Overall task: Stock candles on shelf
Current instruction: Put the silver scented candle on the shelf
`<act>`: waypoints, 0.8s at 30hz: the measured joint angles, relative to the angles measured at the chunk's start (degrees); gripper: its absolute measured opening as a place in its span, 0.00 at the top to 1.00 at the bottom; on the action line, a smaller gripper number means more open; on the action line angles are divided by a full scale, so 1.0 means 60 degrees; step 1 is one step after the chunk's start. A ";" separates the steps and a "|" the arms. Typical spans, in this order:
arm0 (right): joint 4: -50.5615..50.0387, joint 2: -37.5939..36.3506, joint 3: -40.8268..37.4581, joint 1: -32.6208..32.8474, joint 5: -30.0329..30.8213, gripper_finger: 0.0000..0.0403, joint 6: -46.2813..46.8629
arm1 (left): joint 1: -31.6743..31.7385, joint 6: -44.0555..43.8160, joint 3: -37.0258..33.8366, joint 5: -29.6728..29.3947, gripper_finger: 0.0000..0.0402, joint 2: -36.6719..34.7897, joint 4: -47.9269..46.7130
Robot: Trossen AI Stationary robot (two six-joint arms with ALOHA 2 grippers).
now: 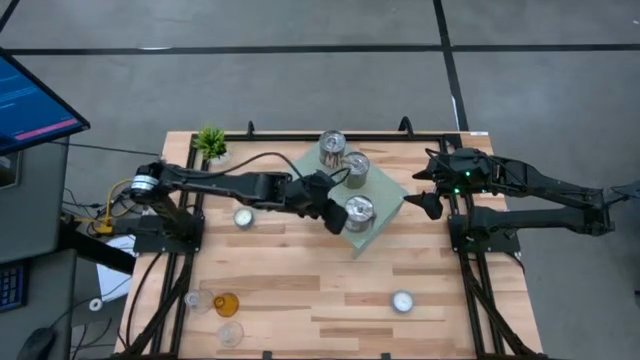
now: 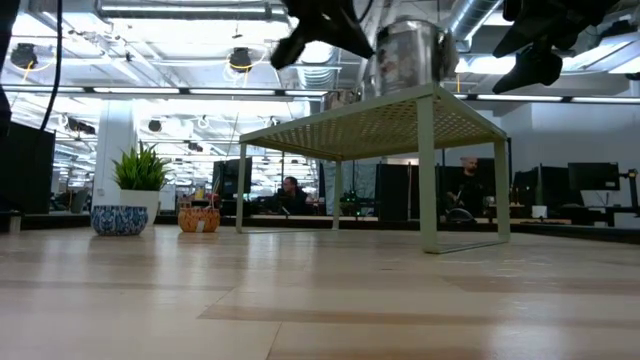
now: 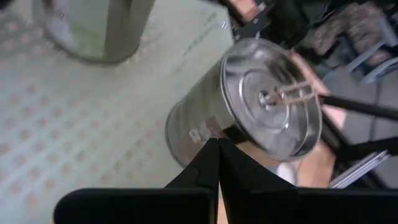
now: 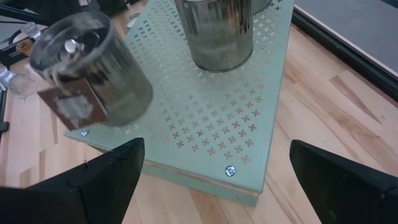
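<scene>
The mint-green shelf (image 1: 385,195) stands mid-table on short legs. Three silver candle tins stand on it: two at its far end (image 1: 332,146) (image 1: 356,164) and one near its near corner (image 1: 358,212). My left gripper (image 1: 333,214) is shut, and its tips are right at that near tin's side (image 3: 205,134), on the tin's left. My right gripper (image 1: 425,197) hangs open by the shelf's right edge, with nothing between its fingers (image 4: 217,174). White tealights (image 1: 243,217) (image 1: 402,301) and glass holders, one of them amber (image 1: 226,303), rest on the wood. My left gripper has its shut fingertips (image 3: 217,152) high against the near tin's side wall (image 3: 196,140), coming slanting down from the table's left. Whether they touch the wall I cannot tell. The tin stands on the shelf with its lid up.
A small potted plant (image 1: 211,142) stands at the far left corner. Two clear glass holders (image 1: 200,299) (image 1: 231,333) sit by the near left edge. A monitor (image 1: 30,100) lies beyond the table's left. Bare wood stretches along the near half.
</scene>
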 joint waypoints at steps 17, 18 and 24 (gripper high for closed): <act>0.0422 -0.0064 0.0056 0.0198 0.0000 0.05 -0.0098 | 0.1575 0.1231 0.0007 0.0872 0.99 0.0351 0.1892; 0.0412 -0.0084 0.0144 0.0349 0.0004 0.07 -0.0098 | 0.1662 0.1246 0.0007 0.0866 0.99 0.0158 0.1856; 0.0421 -0.0077 0.0448 0.1711 0.0012 0.33 0.0543 | 0.1766 0.1235 0.0007 0.0855 0.99 -0.1321 0.0998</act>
